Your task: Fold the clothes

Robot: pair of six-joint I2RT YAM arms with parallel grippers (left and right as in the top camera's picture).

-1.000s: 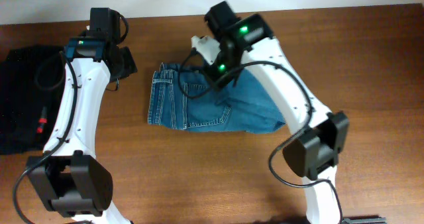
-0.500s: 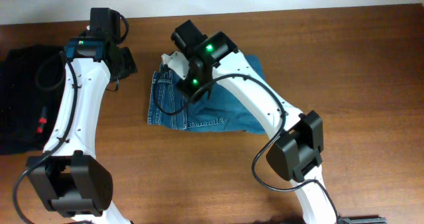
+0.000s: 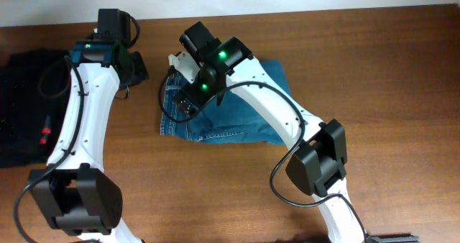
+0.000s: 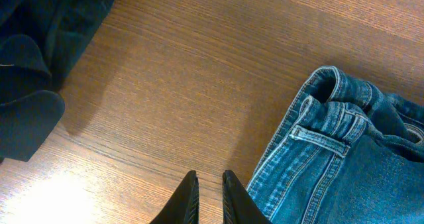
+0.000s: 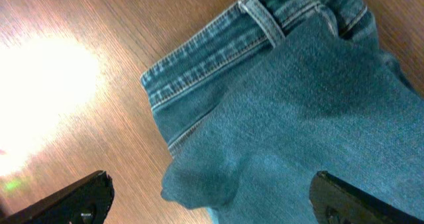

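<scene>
Observed: the right gripper [image 5: 209, 187] has just let go. Its fingers stand wide apart above the denim with nothing between them, and a loose layer of cloth lies under it, lapped over the waistband [image 5: 199, 58]. The jeans [image 3: 244, 113] rest on the table [image 3: 374, 70] at centre, gathered into a compact block with the waistband end to the left. Compared with a second ago, the right arm has swung from the middle of the garment across to the waistband end. The denim that then reached further out to the right now appears drawn in, though the arm hides part of that edge. Judgement: a fold has been carried over and dropped, so one pass looks complete. The upper layer sits rumpled and probably needs smoothing or a further fold. The left gripper [image 4: 209, 197] is as it was, parked just left of the waistband, fingers nearly together and holding nothing, apart from the cloth. The black garment [image 3: 21, 106] lies at the far left edge, well apart and unmoved.
</scene>
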